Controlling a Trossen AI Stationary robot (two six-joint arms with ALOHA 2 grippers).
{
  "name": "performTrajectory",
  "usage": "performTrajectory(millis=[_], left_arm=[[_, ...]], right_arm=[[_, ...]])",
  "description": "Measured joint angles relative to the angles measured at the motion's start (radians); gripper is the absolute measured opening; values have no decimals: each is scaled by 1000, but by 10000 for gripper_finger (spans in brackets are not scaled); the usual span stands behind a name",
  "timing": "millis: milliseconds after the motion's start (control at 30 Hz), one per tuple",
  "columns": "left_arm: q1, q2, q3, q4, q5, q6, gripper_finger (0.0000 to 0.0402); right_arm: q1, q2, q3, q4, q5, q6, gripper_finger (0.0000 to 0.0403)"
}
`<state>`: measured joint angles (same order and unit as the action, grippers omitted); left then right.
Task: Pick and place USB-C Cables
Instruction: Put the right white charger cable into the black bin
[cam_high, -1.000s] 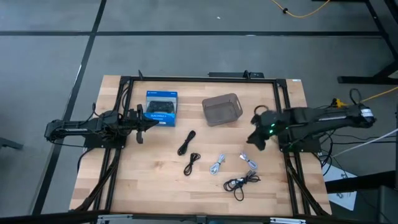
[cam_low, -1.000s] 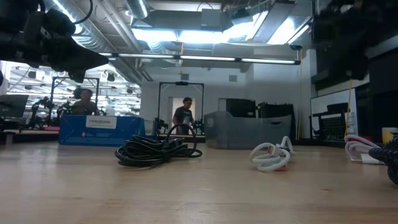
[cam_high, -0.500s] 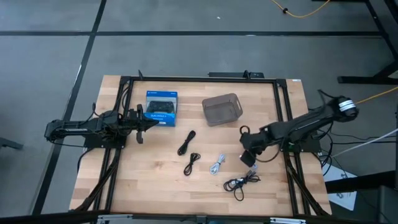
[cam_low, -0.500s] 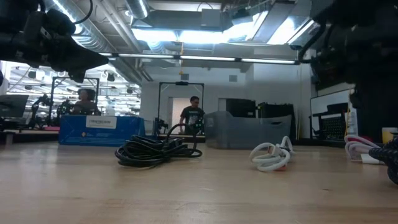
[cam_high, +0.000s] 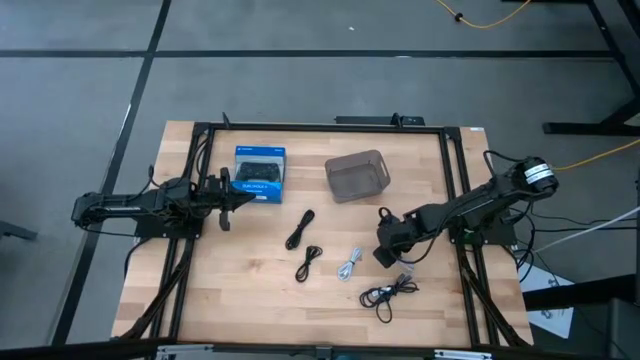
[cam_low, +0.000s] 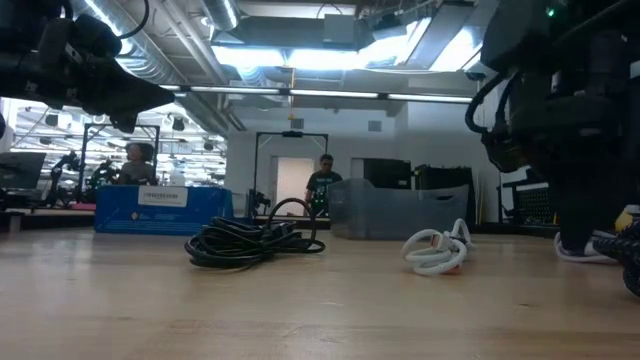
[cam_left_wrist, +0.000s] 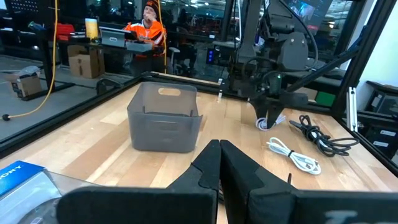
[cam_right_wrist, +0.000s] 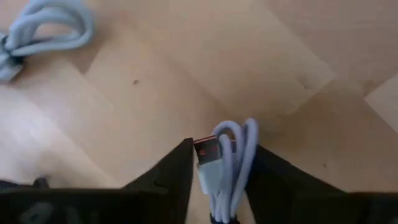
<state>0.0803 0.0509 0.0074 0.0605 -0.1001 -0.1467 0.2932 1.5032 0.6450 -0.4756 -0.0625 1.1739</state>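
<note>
Five small coiled USB-C cables lie on the wooden table: three black (cam_high: 300, 229), (cam_high: 308, 263), (cam_high: 388, 293) and two light grey. One light grey cable (cam_high: 350, 264) lies free. The other (cam_right_wrist: 229, 163) sits between my right gripper's (cam_high: 388, 250) fingers, near the table's right side. In the low view that gripper (cam_low: 575, 235) stands on the table at the picture's right. My left gripper (cam_high: 240, 200) is shut and waits above the table beside the blue box (cam_high: 260, 172). My right gripper is shut on the light grey cable bundle, one finger (cam_right_wrist: 171, 177) beside its connector end (cam_right_wrist: 208, 155) and the other (cam_right_wrist: 277, 186) against the looped strands. The fingers come from above, pointing down. The bundle lies on the table.
A grey bin (cam_high: 357, 176) stands near the far edge, right of the blue box. A black frame (cam_high: 455, 170) runs along the table's sides. Bare wood lies in front of the left arm (cam_high: 130, 210). A person (cam_low: 322, 188) walks in the room behind.
My right gripper has swung from the table's right edge toward the left and come down over the light grey cable, the arm stretching out across the frame. The cable has stayed in place. The left arm has kept still.
</note>
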Motion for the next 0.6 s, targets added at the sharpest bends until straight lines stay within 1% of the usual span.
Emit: performTrajectory(millis=[100, 133, 267, 400, 467, 600], left_arm=[[0, 0, 0, 0, 0, 0, 0], [0, 0, 0, 0, 0, 0, 0], [0, 0, 0, 0, 0, 0, 0], [0, 0, 0, 0, 0, 0, 0], [0, 0, 0, 0, 0, 0, 0], [0, 0, 0, 0, 0, 0, 0]], right_arm=[[0, 3, 28, -9, 16, -18, 40], [1, 3, 40, -14, 26, -46, 26], [-7, 12, 116, -41, 79, -183, 22], [-43, 8, 266, -84, 168, -396, 22], [-62, 8, 345, -87, 242, -534, 22], [-101, 5, 500, -63, 443, -783, 22]])
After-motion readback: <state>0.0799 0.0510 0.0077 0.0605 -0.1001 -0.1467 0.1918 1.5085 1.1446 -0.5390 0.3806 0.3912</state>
